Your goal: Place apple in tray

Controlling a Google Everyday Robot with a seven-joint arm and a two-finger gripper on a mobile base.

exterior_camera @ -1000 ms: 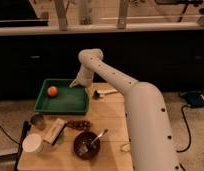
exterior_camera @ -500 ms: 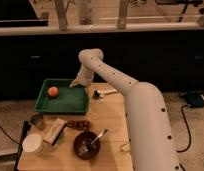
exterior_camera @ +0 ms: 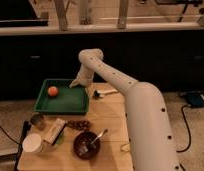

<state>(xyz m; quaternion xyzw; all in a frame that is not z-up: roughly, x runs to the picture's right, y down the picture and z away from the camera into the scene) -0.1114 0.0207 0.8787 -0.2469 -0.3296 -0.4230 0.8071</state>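
The apple [exterior_camera: 53,91], small and orange-red, lies inside the green tray [exterior_camera: 70,106] near its far left corner. The tray sits on the left far part of the wooden table. My gripper [exterior_camera: 75,84] is at the end of the white arm, above the tray's far right rim, to the right of the apple and apart from it. Nothing shows in its grip.
A dark brown bowl with a spoon [exterior_camera: 88,144] stands at the table's front. A white cup [exterior_camera: 33,143], a snack packet [exterior_camera: 55,131], a small metal can [exterior_camera: 37,120] and a dark item [exterior_camera: 78,123] lie in front of the tray. A white-handled tool [exterior_camera: 104,93] lies right of it.
The arm and gripper have stayed almost still above the tray's far right rim. The apple rests in the same spot in the tray.
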